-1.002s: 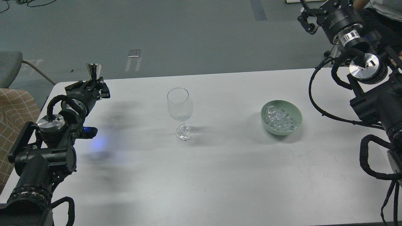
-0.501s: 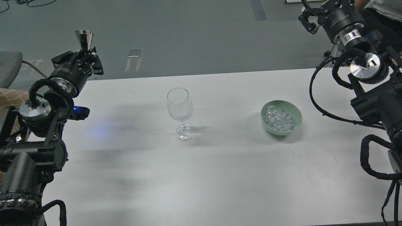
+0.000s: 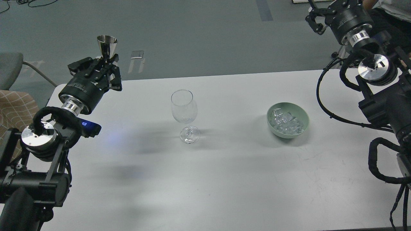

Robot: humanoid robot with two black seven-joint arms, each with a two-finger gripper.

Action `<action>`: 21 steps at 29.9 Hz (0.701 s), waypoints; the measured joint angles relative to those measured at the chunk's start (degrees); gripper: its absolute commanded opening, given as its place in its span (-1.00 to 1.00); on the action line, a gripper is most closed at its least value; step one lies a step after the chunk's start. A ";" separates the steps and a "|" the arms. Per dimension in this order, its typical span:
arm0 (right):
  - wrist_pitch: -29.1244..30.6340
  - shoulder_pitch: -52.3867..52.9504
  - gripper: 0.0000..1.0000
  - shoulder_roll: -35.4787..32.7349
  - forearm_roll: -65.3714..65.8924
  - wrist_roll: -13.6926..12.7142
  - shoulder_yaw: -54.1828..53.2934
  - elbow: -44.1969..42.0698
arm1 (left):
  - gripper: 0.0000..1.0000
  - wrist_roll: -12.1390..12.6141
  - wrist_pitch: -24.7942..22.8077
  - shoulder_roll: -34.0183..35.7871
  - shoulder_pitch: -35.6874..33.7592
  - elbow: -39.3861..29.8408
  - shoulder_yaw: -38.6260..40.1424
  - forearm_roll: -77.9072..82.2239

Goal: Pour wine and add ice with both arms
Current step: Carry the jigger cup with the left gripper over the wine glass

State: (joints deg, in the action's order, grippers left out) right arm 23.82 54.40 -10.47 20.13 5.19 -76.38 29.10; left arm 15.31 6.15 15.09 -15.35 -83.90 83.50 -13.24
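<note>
A clear stemmed wine glass [image 3: 184, 109] stands upright on the white table [image 3: 205, 179], near the middle. No liquid shows in it. A green bowl [image 3: 287, 120] to its right holds several clear ice cubes [image 3: 285, 123]. My left gripper [image 3: 104, 64] is shut on a small silver cone-shaped measuring cup [image 3: 107, 46], held upright above the table's far left corner, well left of the glass. Whether the cup holds wine cannot be seen. My right gripper [image 3: 316, 16] is high at the top right, beyond the table's far edge; its fingers run out of view.
A chair [image 3: 13, 93] with a checked cushion stands left of the table. A grey floor lies beyond the table's far edge. Black cables [image 3: 324, 99] loop from my right arm over the table's right side.
My left gripper lifted the silver cup higher above the table's far left corner, then carried it right toward the glass. My right arm barely moved.
</note>
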 measured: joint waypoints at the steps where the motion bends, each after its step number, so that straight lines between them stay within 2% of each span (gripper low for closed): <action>1: 0.00 0.00 1.00 0.00 0.00 0.00 0.00 0.00 | -0.94 0.02 0.02 0.05 0.81 -1.05 -0.48 0.03; 7: 0.00 -0.20 1.00 -0.15 0.00 0.00 0.00 0.00 | -1.00 0.07 0.38 -0.53 4.98 -7.00 -1.20 0.34; 15: 0.00 -0.43 1.00 -0.25 0.00 0.00 0.00 0.45 | -1.00 -0.03 0.52 -2.00 8.44 -10.38 -2.57 1.94; 21: 0.00 -0.86 1.00 -0.36 0.00 0.00 0.00 0.80 | -1.00 -0.06 0.12 -3.34 9.70 -11.11 -6.06 9.17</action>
State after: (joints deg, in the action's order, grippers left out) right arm 23.82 53.54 -10.83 20.13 5.19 -76.38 29.90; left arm 15.25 6.27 11.75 -5.65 -95.01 77.44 -4.07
